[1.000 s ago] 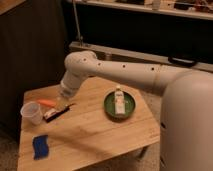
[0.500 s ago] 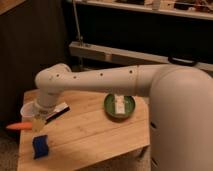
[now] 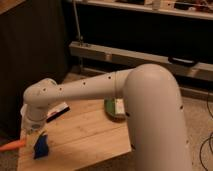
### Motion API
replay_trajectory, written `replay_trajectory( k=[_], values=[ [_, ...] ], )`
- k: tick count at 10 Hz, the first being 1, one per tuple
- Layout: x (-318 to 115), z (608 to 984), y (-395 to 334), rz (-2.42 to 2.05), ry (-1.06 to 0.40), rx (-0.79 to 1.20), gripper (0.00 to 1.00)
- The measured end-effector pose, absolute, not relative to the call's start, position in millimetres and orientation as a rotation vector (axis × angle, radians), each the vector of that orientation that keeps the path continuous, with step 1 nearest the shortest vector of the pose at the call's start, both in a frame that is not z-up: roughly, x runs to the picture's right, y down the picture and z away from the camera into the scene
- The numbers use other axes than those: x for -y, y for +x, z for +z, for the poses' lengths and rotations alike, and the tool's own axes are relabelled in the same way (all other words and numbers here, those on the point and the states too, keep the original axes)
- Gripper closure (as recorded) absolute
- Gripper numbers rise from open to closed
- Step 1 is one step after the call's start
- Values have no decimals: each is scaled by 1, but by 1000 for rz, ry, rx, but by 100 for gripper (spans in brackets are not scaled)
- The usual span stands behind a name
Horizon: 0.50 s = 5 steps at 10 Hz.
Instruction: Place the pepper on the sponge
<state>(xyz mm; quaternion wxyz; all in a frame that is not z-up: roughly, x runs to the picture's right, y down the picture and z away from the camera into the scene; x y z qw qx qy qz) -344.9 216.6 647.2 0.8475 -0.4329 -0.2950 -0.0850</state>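
The orange-red pepper (image 3: 12, 146) hangs in the air just past the table's left edge, pointing left. My gripper (image 3: 28, 138) sits under the white wrist at the pepper's right end and is shut on it, though the arm largely hides the fingers. The blue sponge (image 3: 41, 146) lies on the wooden table (image 3: 85, 137) near the front left corner, immediately right of the gripper and below it.
A green plate (image 3: 109, 113) holding a white-and-red box (image 3: 120, 106) stands at the table's right side, partly behind my arm. A black-and-white flat item (image 3: 59, 112) lies mid-table. A white cup (image 3: 23, 111) peeks out behind the wrist. A dark cabinet stands behind.
The gripper took the pepper off the table near the cup and carried it left and forward, past the table's edge and down beside the sponge. The view has not shifted.
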Motion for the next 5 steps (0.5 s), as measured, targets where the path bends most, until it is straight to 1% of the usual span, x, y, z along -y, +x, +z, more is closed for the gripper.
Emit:
replay_trajectory(
  k=[2, 5],
  values=[
    [-229, 670, -342, -177, -932, 583, 90],
    [-226, 690, -336, -115, -948, 524, 90]
  ],
)
